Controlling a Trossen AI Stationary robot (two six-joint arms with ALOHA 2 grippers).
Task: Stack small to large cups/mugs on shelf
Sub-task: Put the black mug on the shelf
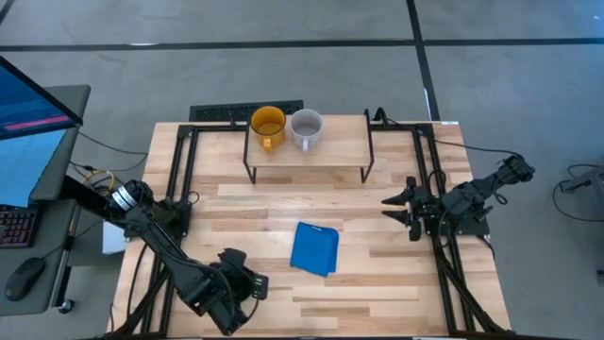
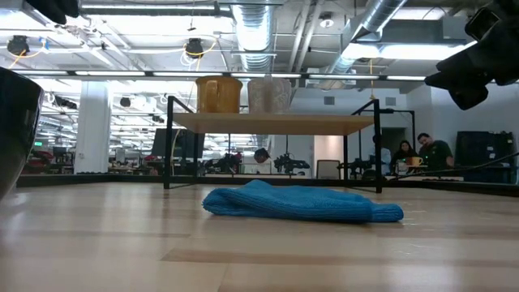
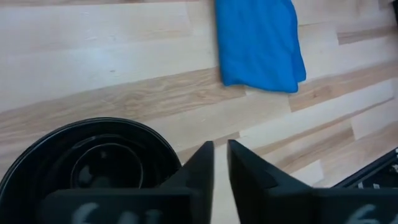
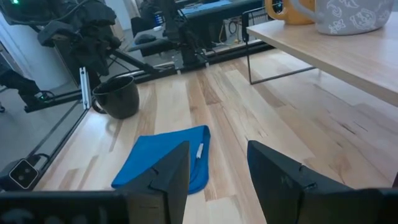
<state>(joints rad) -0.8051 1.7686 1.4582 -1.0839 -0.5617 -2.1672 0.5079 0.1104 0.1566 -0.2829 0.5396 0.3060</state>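
Note:
A yellow-orange mug (image 1: 267, 126) and a light grey mug (image 1: 306, 127) stand side by side on the shelf (image 1: 335, 151), a wood board on black legs at the table's far edge. The black mug (image 3: 87, 165) stands upright on the tabletop near the front left corner. My left gripper (image 3: 221, 158) hangs just beside the mug's rim, pointing slantwise down; its fingers stand a narrow slit apart with bare wood showing between them. Whether a finger touches the mug, I cannot tell. My right gripper (image 1: 389, 209) waits open in the air at the table's right side.
A blue cloth (image 1: 314, 247) lies folded on the middle of the table, between the black mug (image 4: 118, 96) and the shelf (image 4: 336, 50). Black frame rails run along the table's left and right sides. People sit in the room beyond the table.

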